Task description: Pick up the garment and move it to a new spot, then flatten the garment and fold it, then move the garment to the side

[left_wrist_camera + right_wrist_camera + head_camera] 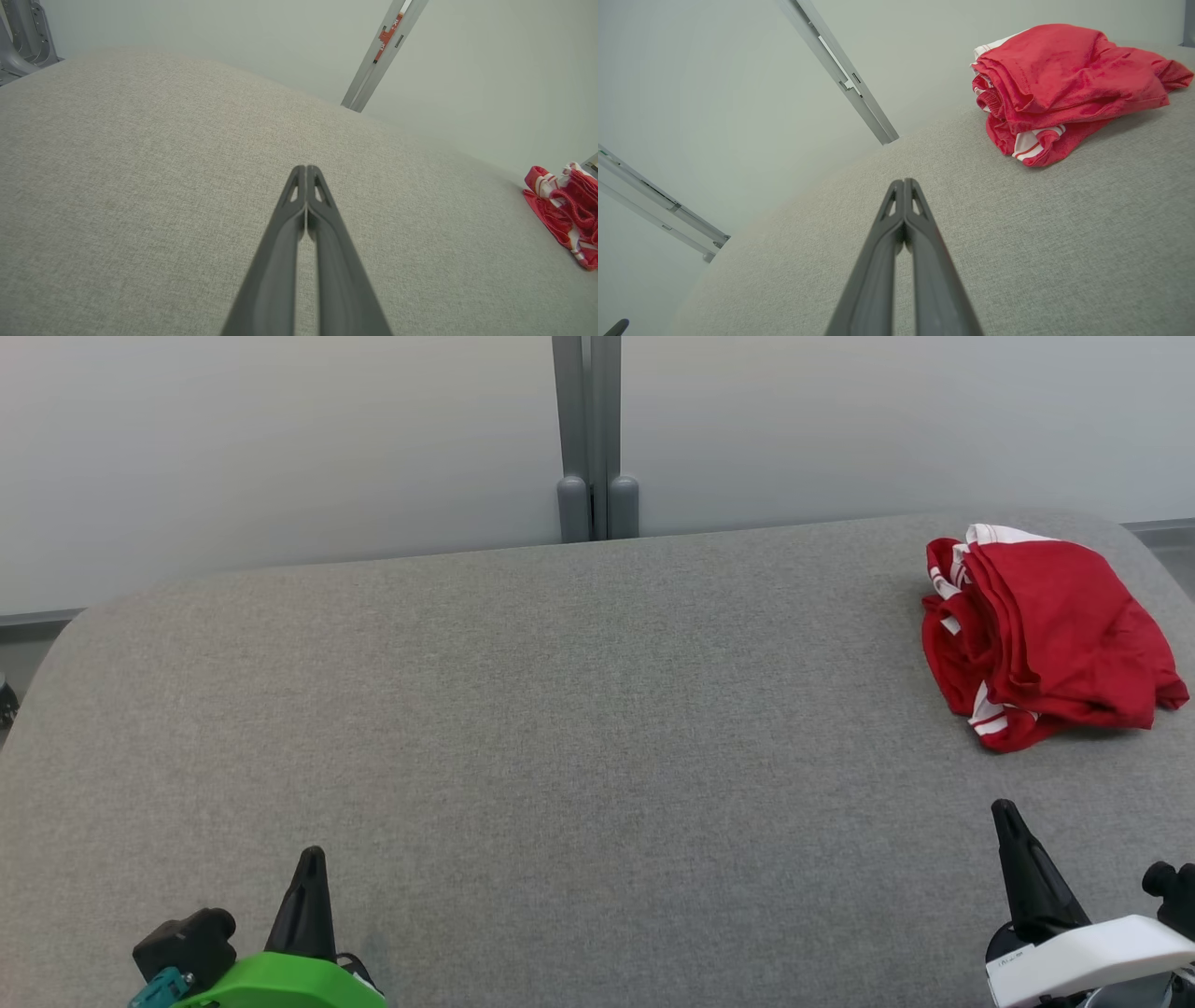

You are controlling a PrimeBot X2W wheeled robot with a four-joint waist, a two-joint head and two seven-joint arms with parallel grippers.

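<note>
No legible text. Print on right gripper (1008, 817) white housing (1083, 947): too small. Orange tag (387, 36) on metal post (369, 77): marks unreadable.

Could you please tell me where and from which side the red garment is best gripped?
Probably pinch the raised stack of folds at the left edge of the garment, coming from above with the right end effector, which is nearest. Its layers bulge up there.

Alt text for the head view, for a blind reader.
A bunched red garment with white stripes lies at the far right of a grey table. The left gripper and right gripper sit shut and empty at the bottom.
</note>
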